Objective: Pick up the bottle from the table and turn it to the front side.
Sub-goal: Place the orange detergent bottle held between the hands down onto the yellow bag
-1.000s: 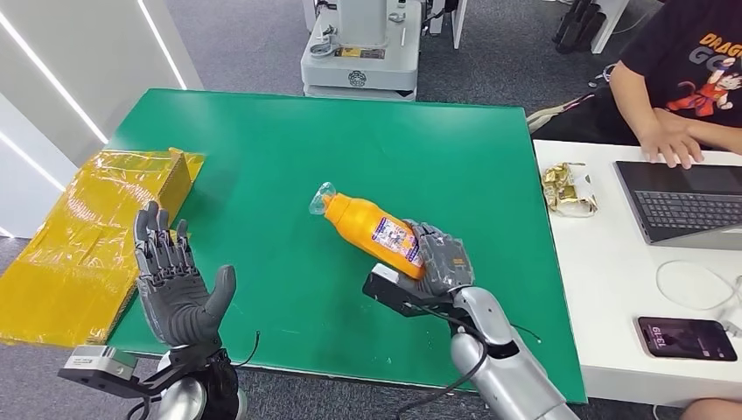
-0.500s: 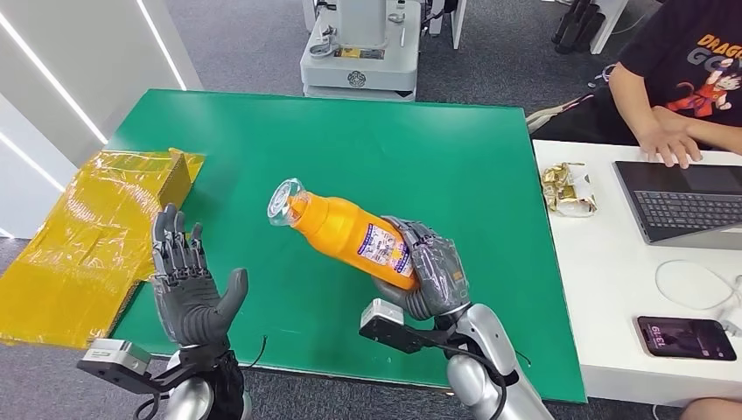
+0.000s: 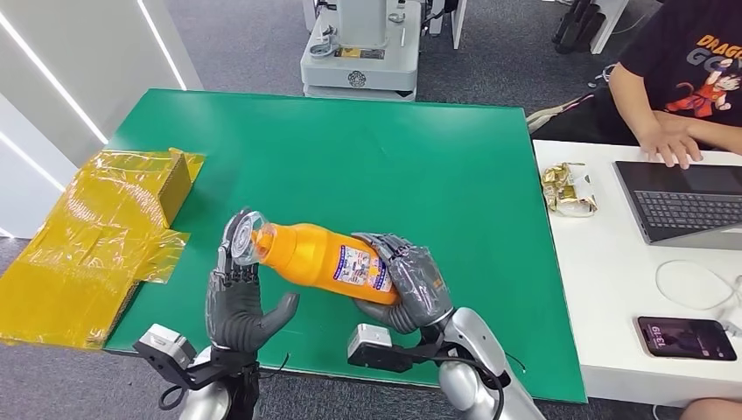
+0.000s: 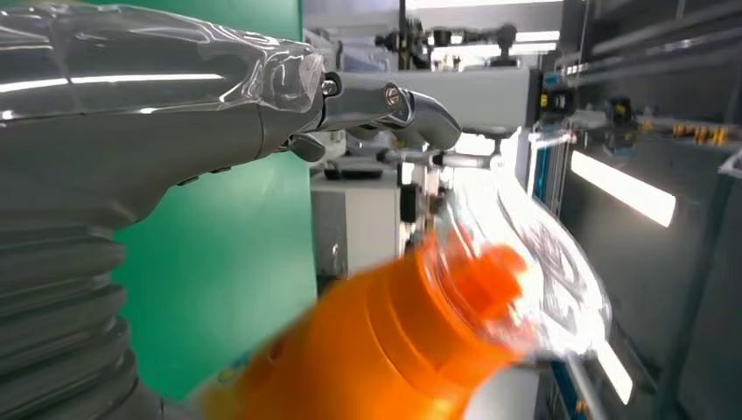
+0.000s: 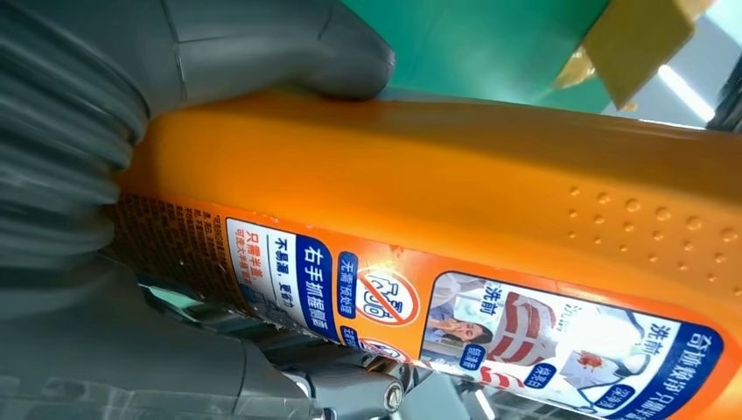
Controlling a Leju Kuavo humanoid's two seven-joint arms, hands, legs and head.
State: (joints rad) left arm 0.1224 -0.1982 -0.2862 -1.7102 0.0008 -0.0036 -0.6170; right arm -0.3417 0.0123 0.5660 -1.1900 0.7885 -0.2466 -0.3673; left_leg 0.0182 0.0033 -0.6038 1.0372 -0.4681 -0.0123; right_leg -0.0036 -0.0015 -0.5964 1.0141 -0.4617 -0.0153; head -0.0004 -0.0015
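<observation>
The orange bottle [image 3: 315,258] with a clear cap cover [image 3: 241,241] and a printed label lies roughly level in the air above the green table [image 3: 394,149]. My right hand [image 3: 411,284] grips its base end. The cap end points at my left hand [image 3: 236,302], whose fingers stand upright just behind the cap with the thumb spread below the neck; I cannot tell whether they touch. In the left wrist view the bottle [image 4: 376,350] is blurred, close beside the left hand [image 4: 131,131]. In the right wrist view the right hand [image 5: 262,44] wraps the bottle's body [image 5: 490,201].
A flattened yellow box [image 3: 87,245] lies over the table's left edge. A white desk on the right carries a laptop [image 3: 682,206], a phone [image 3: 687,339] and a wrapper [image 3: 567,188]; a person [image 3: 682,79] sits there. A grey machine base [image 3: 360,52] stands behind the table.
My right hand has lifted the bottle and carried it left, tipping it nearly level. My left hand has moved right and inward until its fingers stand behind the cap.
</observation>
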